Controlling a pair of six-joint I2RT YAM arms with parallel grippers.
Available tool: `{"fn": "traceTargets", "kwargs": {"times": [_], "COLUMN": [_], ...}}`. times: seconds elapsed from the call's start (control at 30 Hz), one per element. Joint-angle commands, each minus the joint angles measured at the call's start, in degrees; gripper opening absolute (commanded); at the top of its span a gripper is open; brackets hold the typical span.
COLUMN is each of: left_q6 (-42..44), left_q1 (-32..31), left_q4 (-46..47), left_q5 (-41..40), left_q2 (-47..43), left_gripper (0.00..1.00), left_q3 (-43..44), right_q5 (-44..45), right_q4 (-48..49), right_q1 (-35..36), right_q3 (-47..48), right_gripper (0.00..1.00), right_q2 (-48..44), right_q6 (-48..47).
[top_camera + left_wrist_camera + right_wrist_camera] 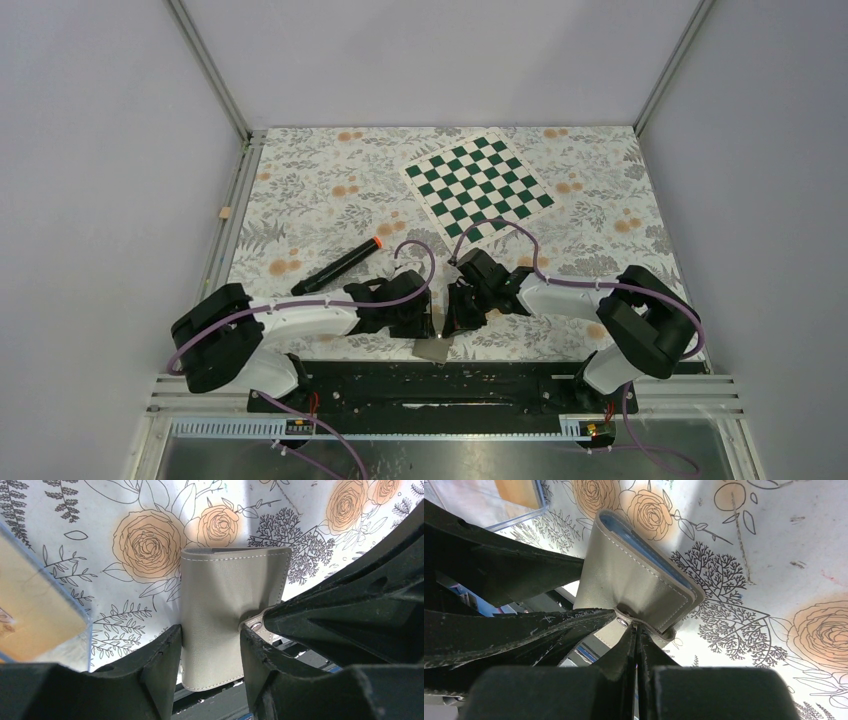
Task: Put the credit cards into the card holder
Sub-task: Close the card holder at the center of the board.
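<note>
The card holder, grey and folded shut, lies at the table's near edge with one end hanging over it. My left gripper straddles that end, with a finger pressed against each side. My right gripper is shut on the holder's small clasp tab with the metal stud. It pulls the leather into a crease. A pale blue lining shows along the holder's folded edge. An orange-yellow credit card lies in a clear plastic tray just left of the holder. In the top view the two grippers meet tip to tip.
A green-and-white chessboard lies at the back right. A black marker with an orange tip rests left of centre, beyond the left arm. A small wooden block sits on the left rail. The black base rail runs just below the holder.
</note>
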Motion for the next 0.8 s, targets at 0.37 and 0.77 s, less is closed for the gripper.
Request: {"fn": "traceTargets", "kwargs": {"times": [0.37,0.77], "left_q6": [-1.5,-1.7], "left_q1": [-0.4,-0.8], "left_q4": [6.1,6.9], "left_q5": [3.8,5.4], "left_q2": [3.4,8.0], "left_gripper": [0.43,0.42], "left_q3": [1.9,3.9], "right_q5": [0.8,9.8], "right_q4": [2.0,-9.8], "right_q1": [1.7,3.5], "right_q3": [1.9,7.3], "right_gripper": [0.0,0.0], "right_q2": [4.2,12.2], "right_q6": [0.5,0.0]}}
